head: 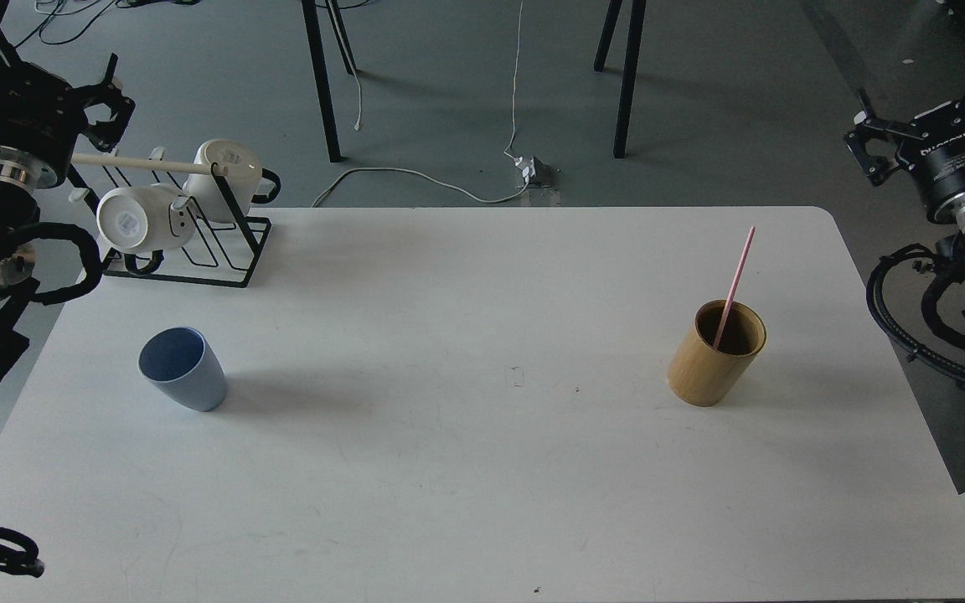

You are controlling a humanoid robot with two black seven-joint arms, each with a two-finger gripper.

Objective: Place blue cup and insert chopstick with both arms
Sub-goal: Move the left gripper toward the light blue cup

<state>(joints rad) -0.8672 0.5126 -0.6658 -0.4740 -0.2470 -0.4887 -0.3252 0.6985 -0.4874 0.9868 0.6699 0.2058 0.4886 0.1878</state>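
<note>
The pale blue cup (pixel 183 369) stands upright on the left part of the white table (pixel 466 469), its mouth facing up. The pink chopstick (pixel 738 272) leans inside a tan bamboo holder (pixel 714 356) on the right part of the table, with its upper half sticking out. My left gripper (pixel 118 88) hangs off the table's far left corner, above the mug rack, open and empty. My right gripper (pixel 861 134) is beyond the table's far right corner, open and empty. Both are far from the cup and the chopstick.
A black wire rack (pixel 198 251) with a pale wooden rod and two white mugs (pixel 143 218) stands at the table's far left corner, right beside my left arm. Chair legs and cables lie on the floor beyond the far edge.
</note>
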